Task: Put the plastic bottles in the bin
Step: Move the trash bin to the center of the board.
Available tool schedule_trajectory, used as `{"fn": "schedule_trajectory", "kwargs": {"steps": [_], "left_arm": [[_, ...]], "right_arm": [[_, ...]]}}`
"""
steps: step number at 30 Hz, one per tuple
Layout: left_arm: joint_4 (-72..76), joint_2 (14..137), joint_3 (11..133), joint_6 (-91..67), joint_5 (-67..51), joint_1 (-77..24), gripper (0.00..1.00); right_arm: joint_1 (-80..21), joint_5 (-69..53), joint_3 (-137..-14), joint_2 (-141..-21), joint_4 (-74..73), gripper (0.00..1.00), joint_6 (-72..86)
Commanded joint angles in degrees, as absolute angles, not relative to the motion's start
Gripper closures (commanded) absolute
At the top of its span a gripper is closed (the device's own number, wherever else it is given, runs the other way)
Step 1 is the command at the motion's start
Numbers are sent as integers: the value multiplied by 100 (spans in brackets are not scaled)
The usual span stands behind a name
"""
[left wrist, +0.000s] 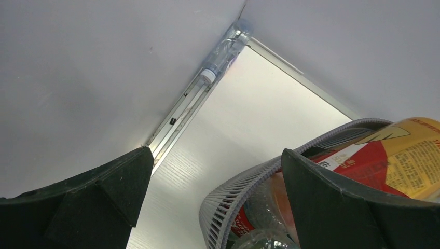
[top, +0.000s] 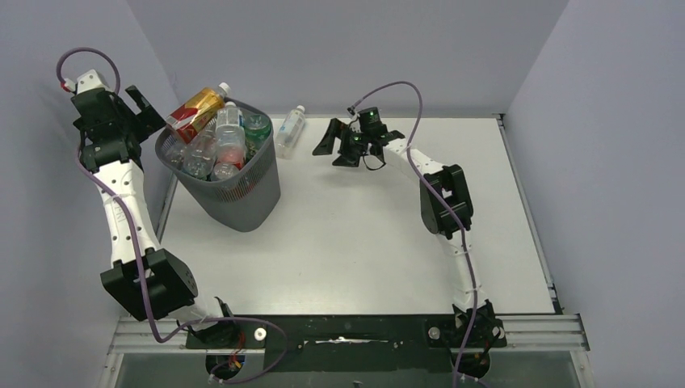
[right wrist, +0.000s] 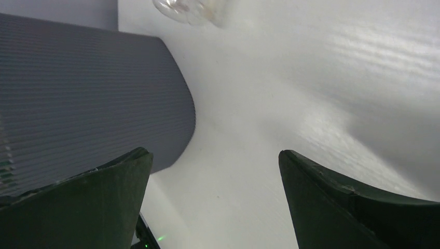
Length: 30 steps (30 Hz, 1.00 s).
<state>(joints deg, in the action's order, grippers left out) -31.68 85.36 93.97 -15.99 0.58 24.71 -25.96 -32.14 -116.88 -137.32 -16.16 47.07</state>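
**Two bottles on the bench, bin heaped to the rim**

Top external view shows the grey mesh bin point(top: 242, 202) at the back left of the white bench point(top: 363, 234). It is piled with plastic bottles point(top: 230, 137). A yellow-and-red bottle point(top: 196, 111) pokes above the rim on the left side.

One clear bottle point(top: 290, 131) with a white cap lies on the bench just right of the bin, close to the back edge.

The right end effector point(top: 339, 145) hovers just right of that bottle, its jaws spread wide and holding nothing. Its wrist camera sees the bin wall point(right wrist: 78, 104) on the left and part of the clear bottle point(right wrist: 189, 10) at the top edge.

The left end effector point(top: 148, 111) hangs beside the bin's left rim, also spread and empty.

The step in hand looks like fetching the clear bottle, and the right arm is the nearer one. A good grasp would straddle the bottle across its middle, not the cap end. It should close gently, because thin clear plastic may dent or slip.

The carry needs to clear the rim. Since the pile is high, releasing low over a hollow on the right side seems safest — a drop from height could bounce the bottle out. The left arm is best kept out of the way.
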Motion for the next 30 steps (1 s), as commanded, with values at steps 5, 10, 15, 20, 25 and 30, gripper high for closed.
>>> {"fn": "schedule_trajectory", "kwargs": {"steps": [5, 10, 15, 20, 25, 30], "left_arm": [[-2867, 8340, 8955, -1728, 643, 2693, 3], [-2550, 8024, 8264, -1806, 589, 2775, 3], [-1924, 7626, 7214, -1909, -88, 2856, 12], [-1340, 7517, 6531, -1980, -709, 2857, 17], [-1082, 7438, 6244, -2084, -1181, 2825, 21], [-892, 7487, 6092, -2034, -1588, 2657, 22]], "right_arm": [[-2605, -3251, -9825, -12057, -1159, 2, 4358], [-2738, -3188, -8898, -11329, -1273, 2, 4151], [-2795, -3097, -8352, -10793, -1379, 2, 4062], [-2787, -2955, -7958, -10252, -1516, 2, 3993], [-2762, -2839, -7582, -9815, -1582, 2, 3979], [-2693, -2773, -7319, -9492, -1582, 2, 3992]]}}
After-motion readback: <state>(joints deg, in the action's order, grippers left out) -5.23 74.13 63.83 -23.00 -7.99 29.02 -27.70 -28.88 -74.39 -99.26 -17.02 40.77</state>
